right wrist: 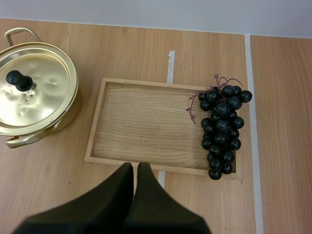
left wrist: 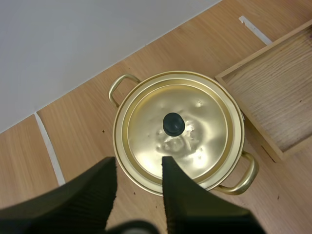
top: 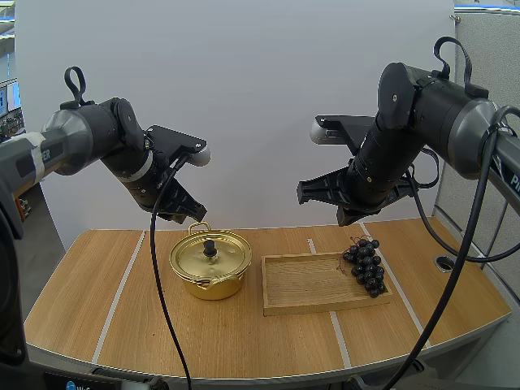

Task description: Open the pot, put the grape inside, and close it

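**Handling.** The lid [left wrist: 204, 126] is showing as thin polished metal. I judge it light, rigid and slippery on the dome. The black knob [left wrist: 173, 124] at its centre is offering the one sound hold, and a pinch across it is advised. The grapes [right wrist: 222, 129] are appearing soft and loosely jointed. Firm pressure is likely to crush or shed berries, so a light hold high on the bunch, near the reddish stem, is recommended.

**Appearance.** The pot [top: 210, 280] is gleaming gold, with two loop handles and its lid seated. The grapes are forming a dark, near-black bunch.

**Left tool** [left wrist: 139, 163]. Its fingers are standing spread and holding nothing. The pot is sitting on the bench [top: 81, 292] directly beneath it, with the knob just ahead of the fingertips and well below them.

**Right tool** [right wrist: 135, 168]. Its fingers are pressed together and carrying nothing. The wooden tray [right wrist: 146, 122] is lying below and ahead of it. The grapes are resting ahead and to the tool's outer side, at the tray end farthest from the pot. Whether they are overlapping the end wall cannot be settled.

**Status.** The opening step is not yet done.
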`<action>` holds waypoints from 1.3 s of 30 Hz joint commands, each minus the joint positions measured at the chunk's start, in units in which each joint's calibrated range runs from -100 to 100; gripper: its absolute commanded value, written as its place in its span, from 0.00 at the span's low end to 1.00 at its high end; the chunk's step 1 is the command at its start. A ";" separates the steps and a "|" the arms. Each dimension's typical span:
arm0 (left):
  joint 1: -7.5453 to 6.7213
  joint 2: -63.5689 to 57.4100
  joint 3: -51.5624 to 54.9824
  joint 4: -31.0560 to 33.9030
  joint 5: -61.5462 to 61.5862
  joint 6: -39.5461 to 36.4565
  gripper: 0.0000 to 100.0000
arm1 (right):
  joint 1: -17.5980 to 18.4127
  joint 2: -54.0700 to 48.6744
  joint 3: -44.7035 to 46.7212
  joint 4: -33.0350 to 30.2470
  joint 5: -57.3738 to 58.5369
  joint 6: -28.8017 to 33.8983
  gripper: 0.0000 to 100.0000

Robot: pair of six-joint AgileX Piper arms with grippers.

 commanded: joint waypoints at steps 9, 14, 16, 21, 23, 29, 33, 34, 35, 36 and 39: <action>-0.13 0.09 -0.36 -1.19 -1.28 0.98 1.00 | -0.18 -0.20 -0.45 1.22 0.13 0.69 1.00; -0.13 0.09 -0.36 -1.19 -2.60 2.12 1.00 | -0.18 -0.20 -0.45 1.22 0.13 0.69 1.00; -0.13 0.09 -0.36 -1.19 -4.39 2.12 1.00 | -0.18 -0.20 -0.45 1.22 0.13 0.69 1.00; -0.13 0.09 -0.36 -4.15 -4.96 9.15 1.00 | -0.18 -0.20 -0.45 1.22 0.13 0.69 1.00; -0.13 0.09 -0.36 -5.76 -5.29 11.03 1.00 | -0.18 -0.20 -0.45 1.22 0.13 0.69 1.00; -0.87 0.59 -0.78 -6.86 -4.34 13.85 1.00 | -0.18 -0.20 -0.45 1.22 0.13 0.69 1.00; -2.67 3.97 -4.28 -6.49 0.71 13.26 1.00 | -0.18 -0.20 -0.45 1.22 0.13 0.69 1.00; -3.07 5.02 -5.38 -6.35 1.12 12.52 1.00 | -0.18 -0.20 -0.45 1.22 0.13 0.69 1.00; -3.39 6.32 -6.55 -6.35 1.87 12.13 1.00 | -0.18 -0.20 -0.45 1.22 0.13 0.69 1.00; -3.57 7.45 -7.71 -6.35 2.45 11.91 1.00 | -0.18 -0.20 -0.45 1.22 0.13 0.69 1.00; -3.63 9.93 -9.98 -6.08 4.73 11.49 1.00 | -0.18 -0.20 -0.45 1.22 0.13 0.69 1.00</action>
